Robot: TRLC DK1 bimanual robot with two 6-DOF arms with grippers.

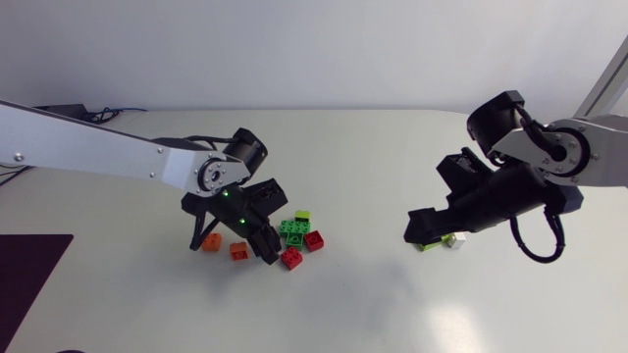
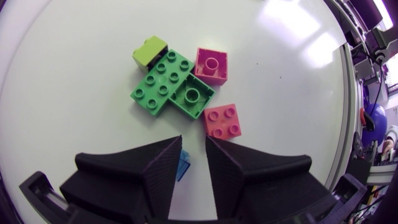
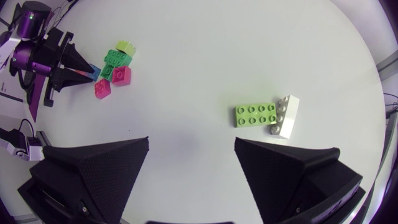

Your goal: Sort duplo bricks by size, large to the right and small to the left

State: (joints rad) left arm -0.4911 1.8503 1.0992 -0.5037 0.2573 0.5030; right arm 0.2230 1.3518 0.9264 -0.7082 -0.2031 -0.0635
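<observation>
While the left gripper (image 2: pixel 194 146) hangs low over the cluster at mid-table, its jaws stand a little apart. A small blue plastic brick (image 2: pixel 183 165) sits between them, against one finger only as far as shows. Just ahead of the fingertips lies a salmon-red square brick (image 2: pixel 222 120), studs up. Beyond it a long mid-green eight-stud brick (image 2: pixel 158 84) lies flat, its long axis slanting across the gripper's line. A dark green square brick (image 2: pixel 191 95) touches its side, a pink-red square brick (image 2: pixel 211 65) is next to that, and a small lime block (image 2: pixel 150 51) sits at its far end. Two orange bricks (image 1: pixel 211 242) (image 1: pixel 238 250) lie beside the left gripper.

On the right, a lime eight-stud brick (image 3: pixel 256 115) lies studs up, long axis crosswise to the right gripper (image 3: pixel 192 149). A white long brick (image 3: pixel 286 116) touches its end at an angle. That gripper's jaws are wide apart and hold nothing.
</observation>
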